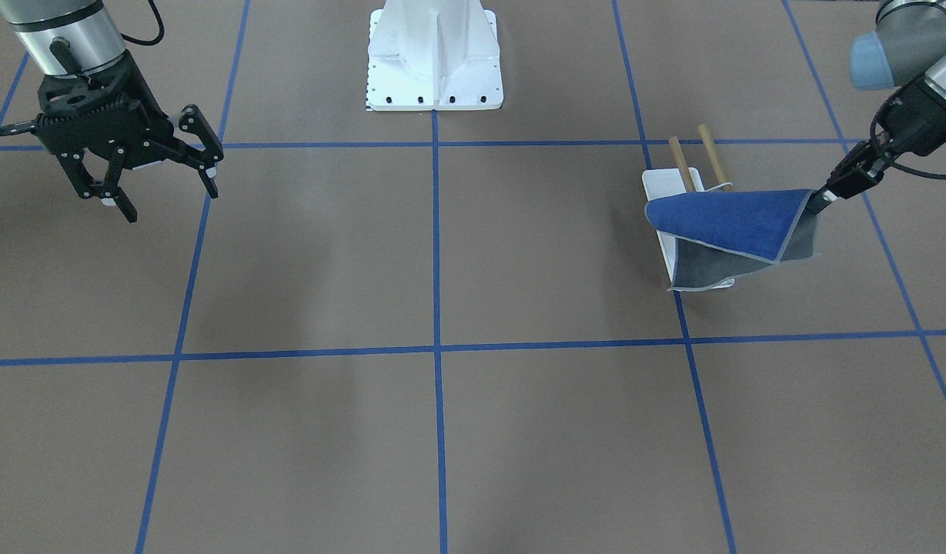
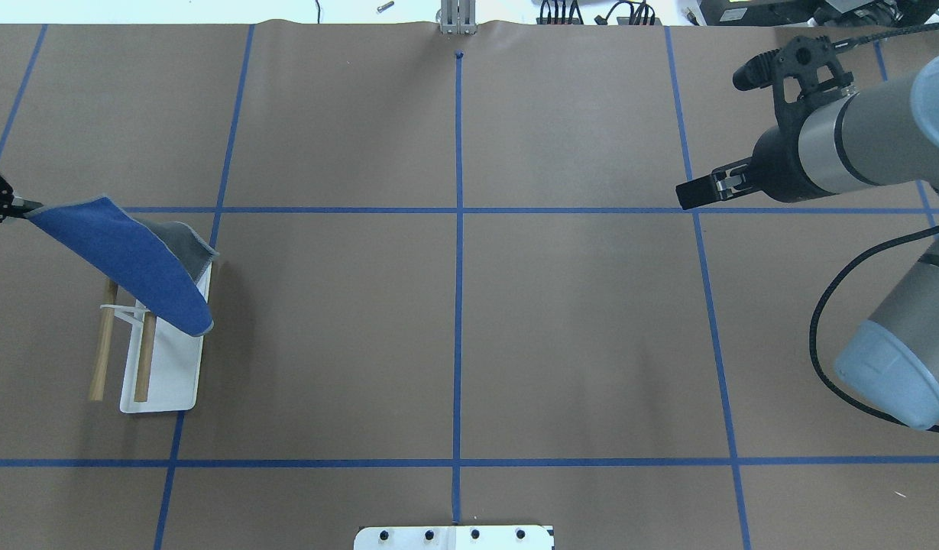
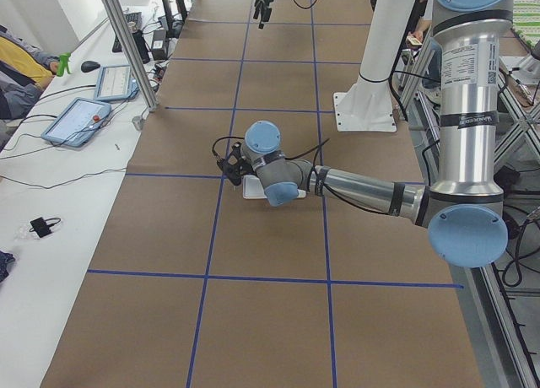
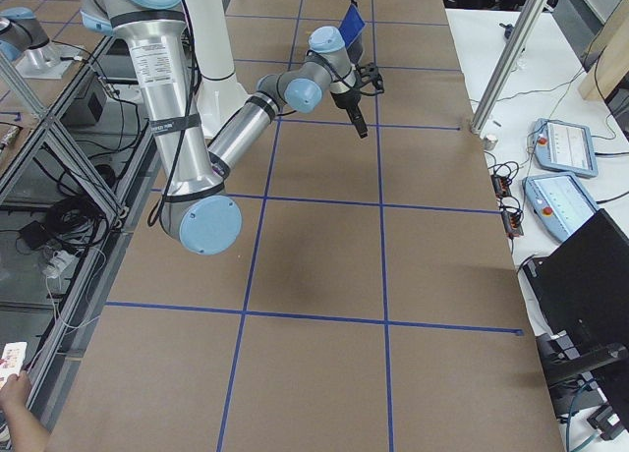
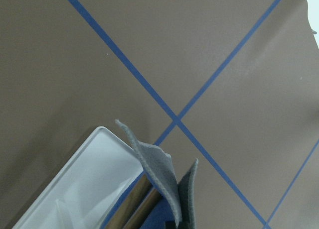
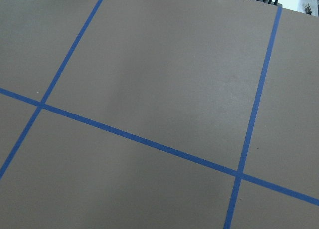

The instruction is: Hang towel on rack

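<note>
The towel [image 1: 730,223], blue on top and grey beneath, lies draped across the near ends of the rack's two wooden dowels [image 1: 715,158]. The rack's white tray base [image 1: 665,185] shows partly under it. My left gripper [image 1: 823,198] is shut on one corner of the towel and holds that corner up, off to the side of the rack. In the overhead view the towel [image 2: 125,256] slopes from the left gripper [image 2: 11,205] down over the rack [image 2: 175,367]. The left wrist view shows grey towel folds [image 5: 159,174] over the tray [image 5: 84,184]. My right gripper [image 1: 161,192] is open and empty, far across the table.
The large white bolted pedestal [image 1: 434,54] stands at the robot's side of the table's middle. Blue tape lines [image 1: 436,308] grid the brown table. Tablets and cables [image 3: 80,118] lie on the side bench.
</note>
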